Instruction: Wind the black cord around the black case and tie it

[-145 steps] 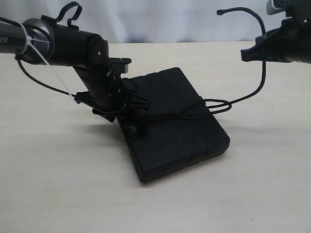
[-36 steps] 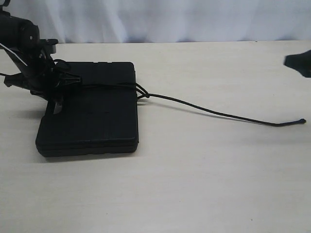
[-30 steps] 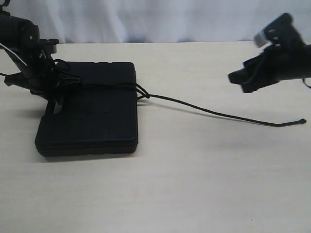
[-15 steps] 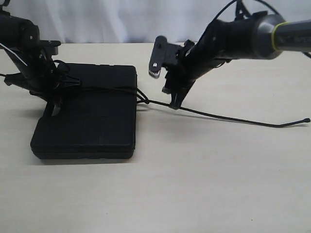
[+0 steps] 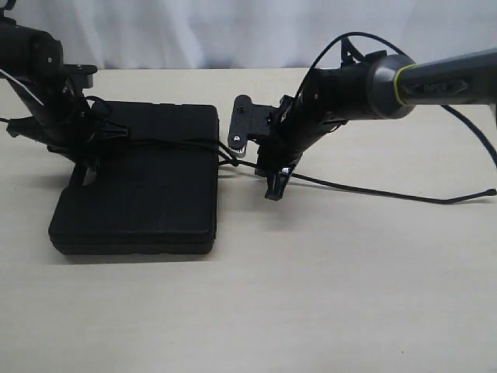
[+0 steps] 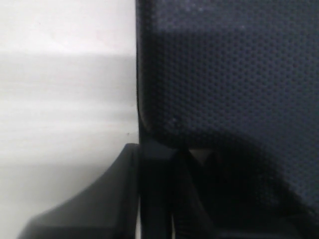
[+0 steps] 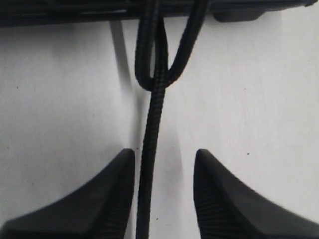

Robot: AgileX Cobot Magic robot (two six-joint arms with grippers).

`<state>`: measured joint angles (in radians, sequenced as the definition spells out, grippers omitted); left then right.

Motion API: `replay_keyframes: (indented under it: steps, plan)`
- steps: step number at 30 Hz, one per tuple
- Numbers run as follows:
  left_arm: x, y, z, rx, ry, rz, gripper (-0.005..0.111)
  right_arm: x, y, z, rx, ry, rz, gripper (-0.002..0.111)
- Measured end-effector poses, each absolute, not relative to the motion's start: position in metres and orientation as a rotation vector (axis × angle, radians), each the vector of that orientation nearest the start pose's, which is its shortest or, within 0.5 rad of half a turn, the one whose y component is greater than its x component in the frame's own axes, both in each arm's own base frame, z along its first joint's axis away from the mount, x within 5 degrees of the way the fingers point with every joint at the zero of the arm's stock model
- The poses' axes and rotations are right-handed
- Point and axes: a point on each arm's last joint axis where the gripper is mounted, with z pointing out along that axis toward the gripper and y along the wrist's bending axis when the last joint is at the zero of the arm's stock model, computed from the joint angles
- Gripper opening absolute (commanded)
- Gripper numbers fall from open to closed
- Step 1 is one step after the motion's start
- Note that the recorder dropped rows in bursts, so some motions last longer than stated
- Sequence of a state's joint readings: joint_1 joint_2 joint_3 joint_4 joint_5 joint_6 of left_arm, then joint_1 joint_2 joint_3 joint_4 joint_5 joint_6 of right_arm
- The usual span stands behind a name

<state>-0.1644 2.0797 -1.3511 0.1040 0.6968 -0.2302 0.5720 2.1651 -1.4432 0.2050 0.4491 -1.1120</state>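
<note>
The black case lies flat on the table at the left. The black cord crosses its top, forms a knot at its right edge, and trails right to a small tip. My left gripper sits at the case's left edge, shut on it. Its wrist view is dark, with the left gripper low against the textured case. My right gripper points down just right of the knot. In its wrist view the right gripper is open, astride the cord, which lies near one finger.
The pale table stretches in front and to the right. A white curtain hangs behind. The right arm's own cable loops over the table at the right.
My right arm has swung in from the far right and come down over the cord beside the knot. The case has shifted well to the left. The left gripper has moved left too.
</note>
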Motion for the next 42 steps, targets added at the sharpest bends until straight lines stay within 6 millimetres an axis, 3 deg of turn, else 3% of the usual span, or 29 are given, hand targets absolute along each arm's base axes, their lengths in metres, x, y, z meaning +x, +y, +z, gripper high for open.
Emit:
replay_keyframes:
  steps: [6,7,9,10,19,26,32,37,39,42]
  plan:
    - [0.402,-0.061,0.13,0.009,2.899,0.042,0.0,0.372,0.249,0.119,-1.804,1.943,0.008,0.033]
    - [0.402,-0.061,0.13,0.009,2.899,0.042,0.0,0.372,0.249,0.115,-1.807,1.951,0.011,0.028]
    - [0.402,-0.061,0.13,0.009,2.899,0.042,0.0,0.372,0.249,0.111,-1.805,1.967,0.016,0.006]
    - [0.402,-0.061,0.13,0.009,2.899,0.042,0.0,0.372,0.249,0.11,-1.797,1.976,0.018,0.005]
    - [0.402,-0.06,0.13,0.021,2.898,0.049,0.0,0.372,0.245,0.13,-1.678,2.069,0.06,0.004]
    - [0.401,-0.068,0.13,0.039,2.9,0.016,0.0,0.382,0.213,0.133,-1.519,2.272,0.128,0.004]
    - [0.4,-0.072,0.13,0.006,2.899,-0.001,0.0,0.384,0.178,0.119,-1.424,2.385,0.133,0.004]
    - [0.4,-0.072,0.131,-0.005,2.897,-0.005,0.0,0.384,0.164,0.113,-1.381,2.416,0.12,0.004]
    - [0.4,-0.072,0.131,-0.007,2.897,-0.006,0.003,0.384,0.163,0.113,-1.381,2.415,0.117,0.004]
    - [0.4,-0.072,0.131,-0.01,2.9,-0.007,0.017,0.385,0.163,0.113,-1.381,2.412,0.112,0.004]
